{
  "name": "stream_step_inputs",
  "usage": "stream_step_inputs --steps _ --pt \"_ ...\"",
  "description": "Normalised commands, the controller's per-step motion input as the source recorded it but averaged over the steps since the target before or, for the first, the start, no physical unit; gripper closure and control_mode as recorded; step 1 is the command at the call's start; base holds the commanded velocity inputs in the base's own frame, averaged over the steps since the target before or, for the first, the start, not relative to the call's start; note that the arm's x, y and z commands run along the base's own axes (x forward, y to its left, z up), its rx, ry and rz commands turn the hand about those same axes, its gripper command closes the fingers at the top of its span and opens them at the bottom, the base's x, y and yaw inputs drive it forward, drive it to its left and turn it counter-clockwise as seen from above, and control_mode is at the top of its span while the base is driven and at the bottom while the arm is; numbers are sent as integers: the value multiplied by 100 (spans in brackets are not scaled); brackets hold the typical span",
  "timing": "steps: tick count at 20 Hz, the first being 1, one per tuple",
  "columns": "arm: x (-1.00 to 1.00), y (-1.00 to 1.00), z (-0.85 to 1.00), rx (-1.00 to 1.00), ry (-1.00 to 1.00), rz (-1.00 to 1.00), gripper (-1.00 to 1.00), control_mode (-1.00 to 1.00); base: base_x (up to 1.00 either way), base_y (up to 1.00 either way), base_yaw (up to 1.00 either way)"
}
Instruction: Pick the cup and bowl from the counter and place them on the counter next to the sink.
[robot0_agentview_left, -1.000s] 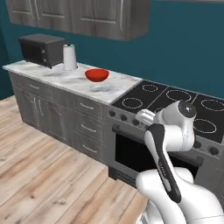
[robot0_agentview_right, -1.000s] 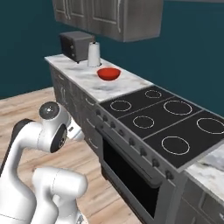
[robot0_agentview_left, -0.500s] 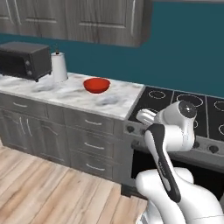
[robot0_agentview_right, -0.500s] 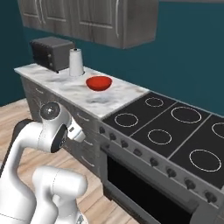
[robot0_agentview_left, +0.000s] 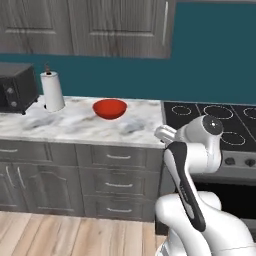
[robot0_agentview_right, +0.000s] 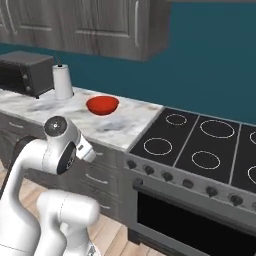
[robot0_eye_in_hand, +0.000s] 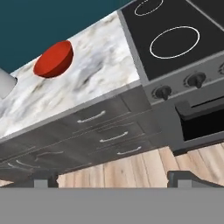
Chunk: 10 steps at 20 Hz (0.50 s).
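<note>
The red bowl (robot0_agentview_left: 109, 108) rests on the marble counter (robot0_agentview_left: 75, 125), left of the stove; I also see the bowl (robot0_agentview_right: 102, 105) from the right base and the bowl (robot0_eye_in_hand: 54, 59) at the hand view's upper left. My gripper (robot0_eye_in_hand: 117, 179) is open, its two dark fingertips (robot0_eye_in_hand: 43, 180) far apart with nothing between them. It hangs in front of the grey drawers, well short of the bowl and higher than the counter (robot0_eye_in_hand: 96, 83). The arm is folded close to the base. The green cup and the sink are out of view.
A white paper towel roll (robot0_agentview_left: 52, 91) and a dark microwave (robot0_agentview_left: 15, 87) stand on the counter left of the bowl. The black stovetop (robot0_agentview_left: 215, 117) lies to the right, with its oven door below. Grey drawers (robot0_eye_in_hand: 100, 131) front the counter, above a wooden floor (robot0_agentview_left: 75, 235).
The whole picture has shifted: the camera moved with the base, and the counter with the bowl now looks closer and more head-on. The arm keeps its folded pose.
</note>
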Motion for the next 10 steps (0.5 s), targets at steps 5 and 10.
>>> stream_step_inputs --steps 5,10 --pt "0 0 0 0 0 0 -100 100 60 75 -63" --pt "0 0 0 0 0 0 -100 100 67 51 -66"
